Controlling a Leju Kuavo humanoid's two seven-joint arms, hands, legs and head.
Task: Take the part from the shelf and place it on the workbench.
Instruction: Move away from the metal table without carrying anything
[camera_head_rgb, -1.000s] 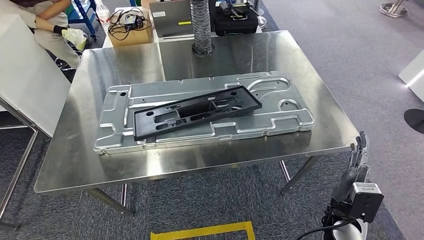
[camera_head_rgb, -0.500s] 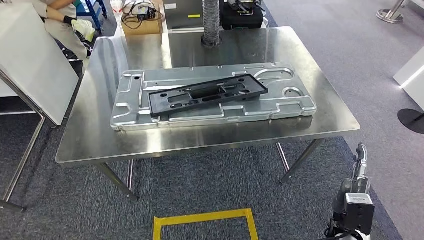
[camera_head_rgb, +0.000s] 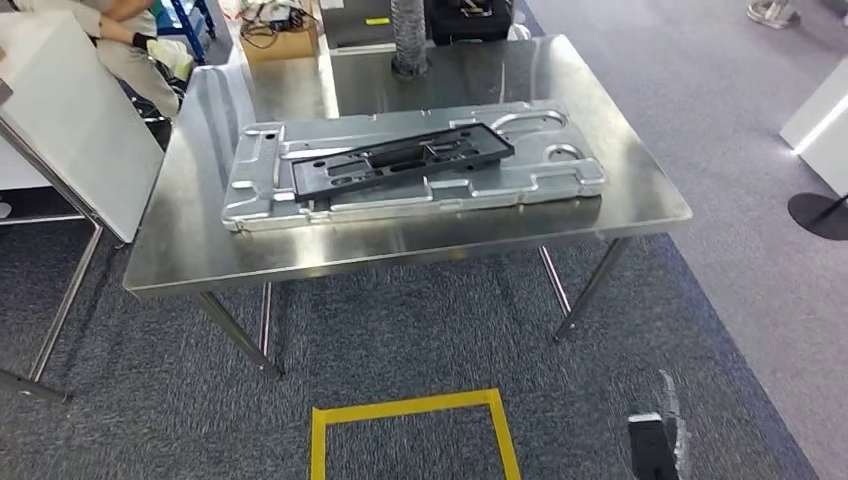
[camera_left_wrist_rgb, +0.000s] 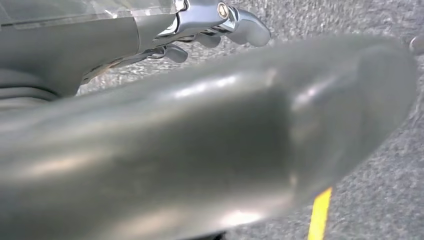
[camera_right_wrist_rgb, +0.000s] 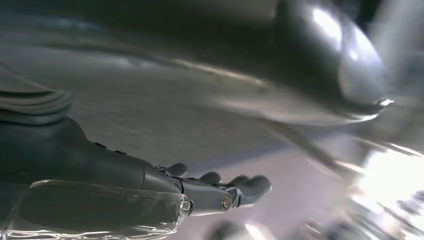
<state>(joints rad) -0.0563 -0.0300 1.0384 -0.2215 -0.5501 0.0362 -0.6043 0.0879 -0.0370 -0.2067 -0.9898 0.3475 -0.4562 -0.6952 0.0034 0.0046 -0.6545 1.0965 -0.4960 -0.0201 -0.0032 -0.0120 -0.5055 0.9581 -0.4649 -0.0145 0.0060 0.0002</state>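
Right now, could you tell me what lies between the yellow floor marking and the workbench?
In the head view, only bare grey carpet lies between the yellow floor marking and the workbench.

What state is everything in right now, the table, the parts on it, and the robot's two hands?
Black part: lying flat on the silver panel, untouched.
Silver panel: flat on the workbench.
Workbench: standing, carrying both parts.
Left hand: holds nothing, hanging over the carpet.
Right hand: holds nothing, fingers stretched out.
Person: seated beyond the workbench's far corner.
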